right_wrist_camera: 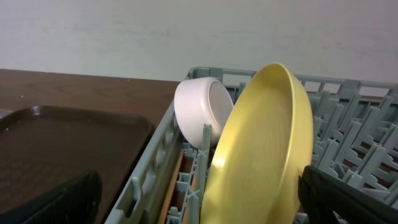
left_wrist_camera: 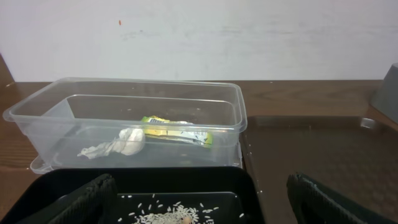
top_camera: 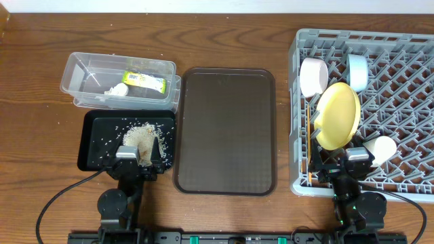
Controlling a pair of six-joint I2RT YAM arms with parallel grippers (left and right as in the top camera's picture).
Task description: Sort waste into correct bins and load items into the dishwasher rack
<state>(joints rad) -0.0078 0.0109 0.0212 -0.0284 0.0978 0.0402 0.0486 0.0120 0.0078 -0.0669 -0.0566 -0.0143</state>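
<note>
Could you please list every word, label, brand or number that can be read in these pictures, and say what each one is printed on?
snack wrapper, lying in the clear tub: dark print on its yellow-green and white face, too small to read from overhead and too blurred in the left wrist view.
No other writing, number or sign shows on anything else in any view.

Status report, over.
Left end effector, right end effector open. Wrapper, paper in clear tub; rice in black tray. Plate, white bowl, blue bowl, cup racked. Nothing blocking.
</note>
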